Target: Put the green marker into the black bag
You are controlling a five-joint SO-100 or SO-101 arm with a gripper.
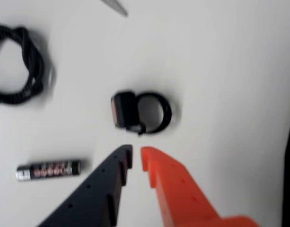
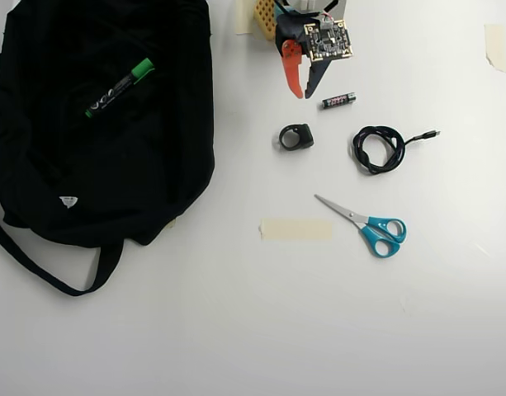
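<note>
Views: the overhead view is showing the whole table – the black bag [image 2: 104, 124], the green marker [image 2: 119, 88], the scissors [image 2: 364, 224] and a strip of tape [image 2: 296, 229]; the wrist view is showing a dark edge of the bag at right but no marker, and blurred things close under the arm.
Gripper: the gripper [image 1: 136, 158] is sitting at the bottom of the wrist frame, its black finger [image 1: 111, 175] and orange finger [image 1: 168, 179] almost together with a thin gap at the tips, holding nothing; in the overhead view it [image 2: 300, 89] is pointing down-frame from the top centre.
Green marker: lying slanted on top of the bag in the upper left of the overhead frame, green cap toward upper right – well apart from the gripper, off to its left.
Black bag: spreading over the left third of the overhead frame, straps trailing to lower left.
Nearby things: a black ring-shaped clip [image 1: 141, 112] is lying just beyond the fingertips; a battery [image 1: 48, 169] is lying at lower left of the wrist frame, a coiled black cable [image 1: 18, 65] at upper left.
In the way: bare table is lying between gripper and bag.
</note>
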